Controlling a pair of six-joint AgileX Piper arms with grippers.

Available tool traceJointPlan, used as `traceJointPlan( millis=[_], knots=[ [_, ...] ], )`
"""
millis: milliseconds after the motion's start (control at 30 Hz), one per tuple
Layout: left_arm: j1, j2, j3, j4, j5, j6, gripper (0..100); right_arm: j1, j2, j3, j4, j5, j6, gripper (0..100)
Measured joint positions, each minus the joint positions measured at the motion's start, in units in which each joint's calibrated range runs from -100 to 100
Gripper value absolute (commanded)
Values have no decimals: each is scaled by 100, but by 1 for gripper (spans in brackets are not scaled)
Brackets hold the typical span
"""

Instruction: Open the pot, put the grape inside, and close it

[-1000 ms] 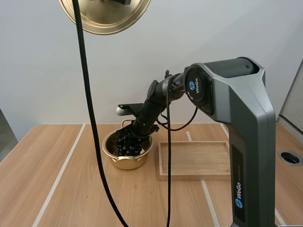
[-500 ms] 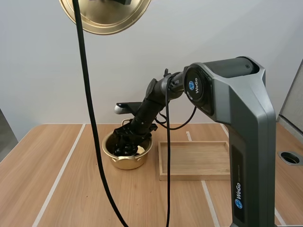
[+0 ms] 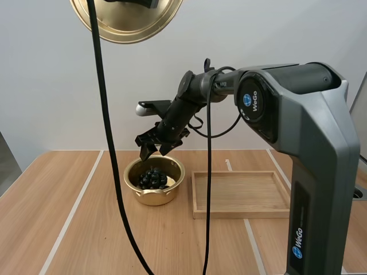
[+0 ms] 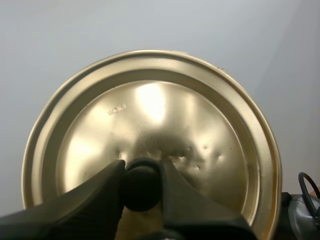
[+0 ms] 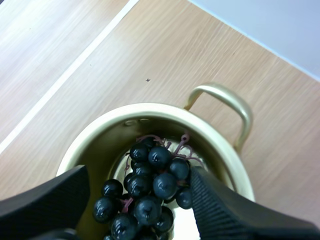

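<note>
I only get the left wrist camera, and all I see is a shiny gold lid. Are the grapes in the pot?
Observer: Yes, the grapes lie inside the pot.
Operator: Is the other claw holding them?
Observer: No. The right claw is open and sits just above the pot, clear of the grapes.
Operator: Is my lid near the pot?
Observer: No. The lid hangs high in the air, well above the pot.

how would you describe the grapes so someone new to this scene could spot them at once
On the wooden table, beside the shallow wooden tray, stands an open gold pot. Inside it lies the bunch of grapes: a cluster of glossy dark round berries, the table's only fruit.
</note>
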Motion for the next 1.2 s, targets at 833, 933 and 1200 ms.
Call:
traceJointPlan(
  millis=[833, 933, 1200],
  knots=[
    [0, 461, 95, 248, 881, -17, 0, -1637, -2223, -54, -897, 595, 233, 95],
    [0, 667, 110, 279, 1070, -17, 0, -1873, -2437, -54, -904, 613, 215, 94],
    [0, 1412, 123, 292, 1582, -32, 0, -2139, -2958, 78, -904, 654, 185, 48]
  ],
)
